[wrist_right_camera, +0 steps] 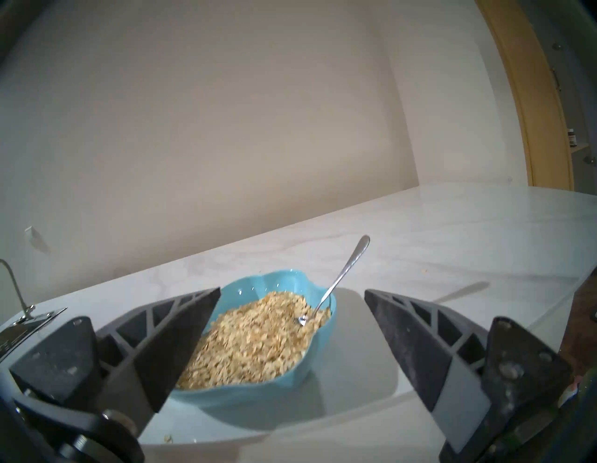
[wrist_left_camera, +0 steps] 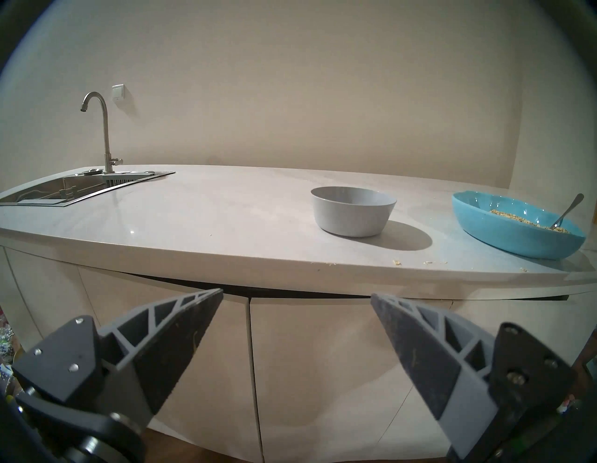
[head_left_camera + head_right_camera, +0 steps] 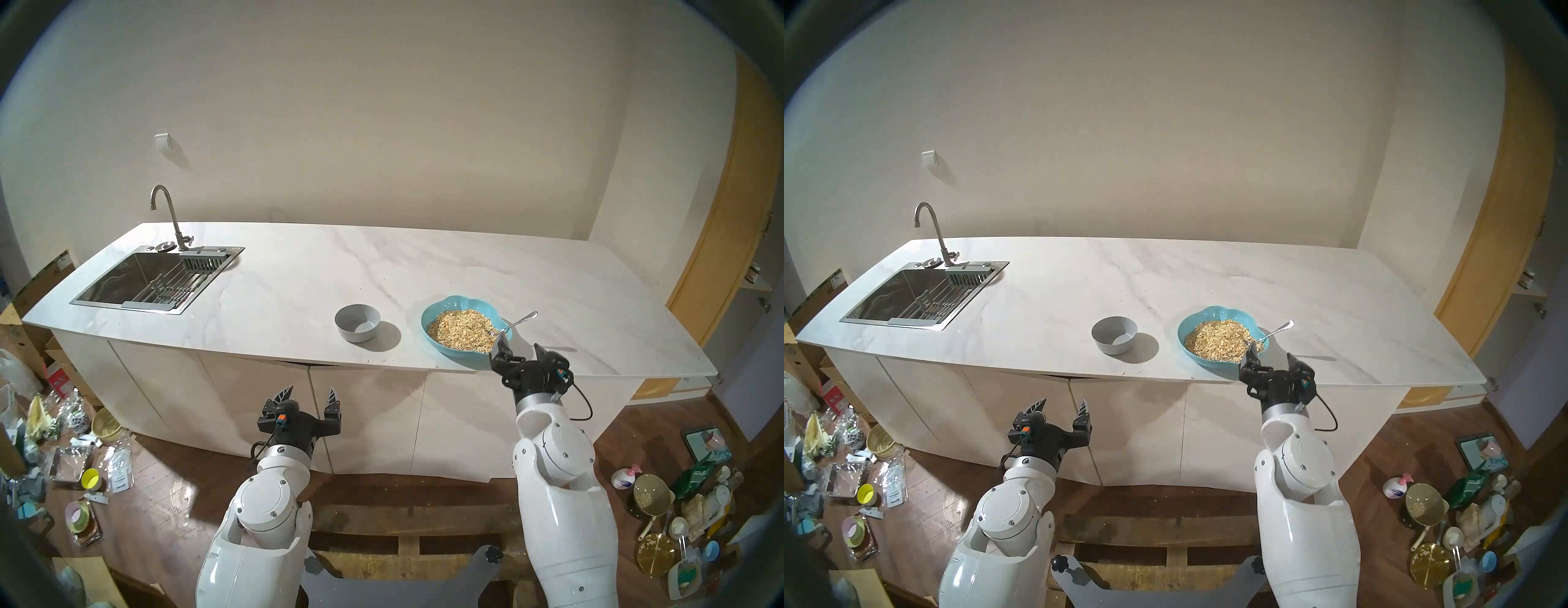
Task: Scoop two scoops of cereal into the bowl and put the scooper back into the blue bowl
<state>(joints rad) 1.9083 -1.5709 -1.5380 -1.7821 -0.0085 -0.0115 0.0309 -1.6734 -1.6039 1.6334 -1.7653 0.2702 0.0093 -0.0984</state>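
Blue bowl (image 3: 466, 308) sits on the surface (image 3: 297, 271), full of cereal (image 3: 460, 330), spoon (image 3: 519, 322) leaning inside. Grey bowl (image 3: 357, 322) stands just left. Both arms' jaws are spread, holding nothing. No writing is readable.

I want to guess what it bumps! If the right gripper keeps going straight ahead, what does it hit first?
Probably the blue bowl of cereal. The open right gripper points level at it, with the spoon just behind, though it may be high enough to pass over the rim.
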